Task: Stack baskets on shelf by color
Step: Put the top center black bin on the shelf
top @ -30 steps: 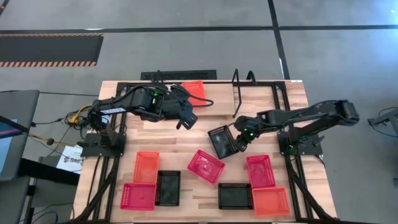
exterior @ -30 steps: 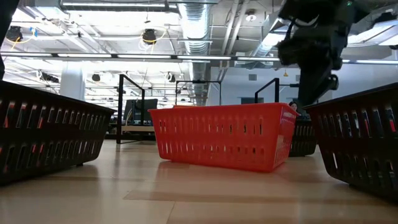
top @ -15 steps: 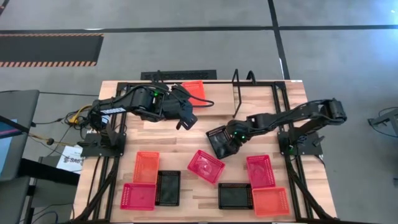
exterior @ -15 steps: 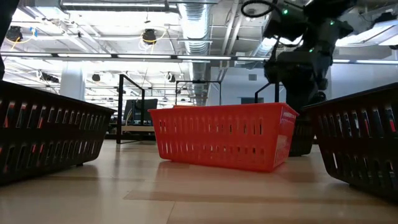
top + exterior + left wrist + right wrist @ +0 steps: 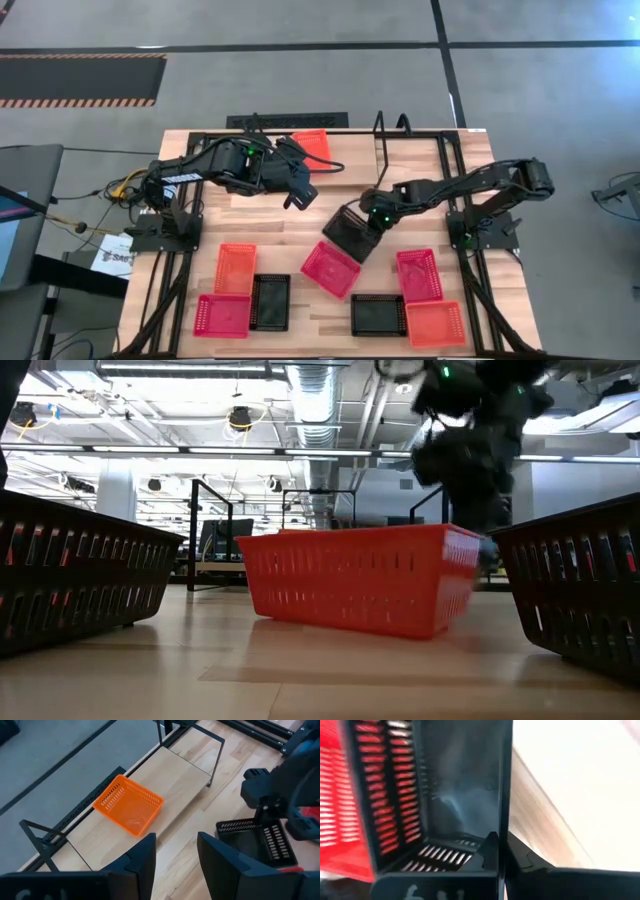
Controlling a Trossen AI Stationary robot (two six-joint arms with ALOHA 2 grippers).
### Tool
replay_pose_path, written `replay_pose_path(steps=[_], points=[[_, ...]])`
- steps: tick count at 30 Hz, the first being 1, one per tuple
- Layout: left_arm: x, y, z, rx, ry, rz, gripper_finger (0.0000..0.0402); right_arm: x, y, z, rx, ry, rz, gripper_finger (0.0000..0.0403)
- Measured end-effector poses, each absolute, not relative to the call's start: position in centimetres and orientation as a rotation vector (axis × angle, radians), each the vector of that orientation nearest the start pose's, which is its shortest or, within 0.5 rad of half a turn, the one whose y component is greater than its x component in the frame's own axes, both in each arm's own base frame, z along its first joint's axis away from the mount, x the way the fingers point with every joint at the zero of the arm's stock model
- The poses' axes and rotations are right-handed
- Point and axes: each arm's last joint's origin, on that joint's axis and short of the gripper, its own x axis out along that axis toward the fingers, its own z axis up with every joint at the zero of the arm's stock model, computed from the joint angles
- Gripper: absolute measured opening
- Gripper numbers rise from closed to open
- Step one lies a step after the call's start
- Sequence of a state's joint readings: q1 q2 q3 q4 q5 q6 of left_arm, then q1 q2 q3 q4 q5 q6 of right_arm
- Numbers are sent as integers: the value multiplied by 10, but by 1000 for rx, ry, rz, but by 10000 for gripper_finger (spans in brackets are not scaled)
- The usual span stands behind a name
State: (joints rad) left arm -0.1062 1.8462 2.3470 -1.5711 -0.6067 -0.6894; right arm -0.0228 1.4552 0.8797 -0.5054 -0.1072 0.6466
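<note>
Gripping one wall of a black basket (image 5: pixel 348 232), the right end effector (image 5: pixel 372 222) had its fingers pinched together on the rim, the basket overlapping a pinkish-red basket (image 5: pixel 328 269) mid-surface, presumably to carry it toward the shelf (image 5: pixel 350 150). One orange basket (image 5: pixel 311 144) sat empty on that shelf already. The left end effector (image 5: pixel 298 196) hung just in front of the shelf, fingers apart, holding nothing. Remaining baskets lay empty along the near edge of the surface (image 5: pixel 290 225).
</note>
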Motion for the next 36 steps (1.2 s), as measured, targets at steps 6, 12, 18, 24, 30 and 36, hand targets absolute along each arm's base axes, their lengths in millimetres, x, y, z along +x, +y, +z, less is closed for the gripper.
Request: replay_pose_path(steps=[6, 12, 18, 24, 30, 36], points=[[322, -18, 448, -245, 795, 766, 132, 290, -9, 265, 532, 874, -252, 7], [322, -18, 448, -249, 794, 767, 132, 298, -34, 319, 377, 705, -374, 4], [322, -18, 448, -267, 787, 775, 132, 291, -80, 339, 378, 606, -573, 4], [322, -18, 448, -273, 785, 778, 132, 273, -120, 335, 489, 613, -774, 4], [322, -18, 448, -256, 791, 771, 132, 272, -134, 328, 545, 617, -852, 3], [322, -18, 448, -250, 794, 768, 132, 263, -136, 319, 583, 722, -905, 3]])
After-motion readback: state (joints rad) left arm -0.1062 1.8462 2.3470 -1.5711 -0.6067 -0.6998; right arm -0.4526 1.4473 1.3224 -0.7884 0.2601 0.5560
